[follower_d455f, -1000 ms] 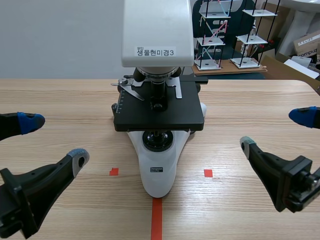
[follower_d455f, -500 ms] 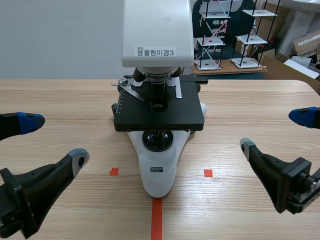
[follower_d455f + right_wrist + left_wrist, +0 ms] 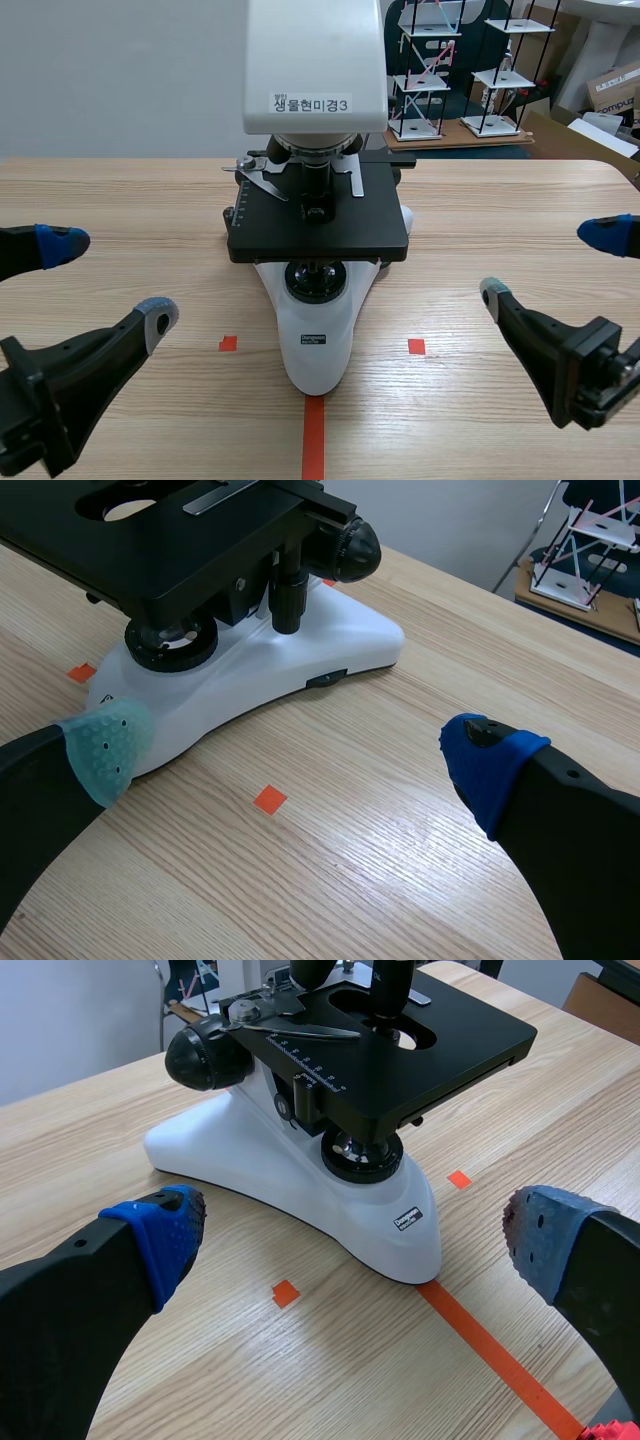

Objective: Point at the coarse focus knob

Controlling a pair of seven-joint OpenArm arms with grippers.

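We kept two hands low over the pale wooden worktop, the left hand and right hand, both with fingers spread and empty. Between them stood one white-and-black microscope. It had a round black coarse focus knob on each side, two in all, well apart from both hands.

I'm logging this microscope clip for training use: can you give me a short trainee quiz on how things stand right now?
1. True or false: the left gripper is shut on the microscope.
2. Which gripper touches the black focus knob? A) left B) right C) neither
3. Fill in: the fingers of the right gripper stand ___.
Key: 1 false; 2 C; 3 open.
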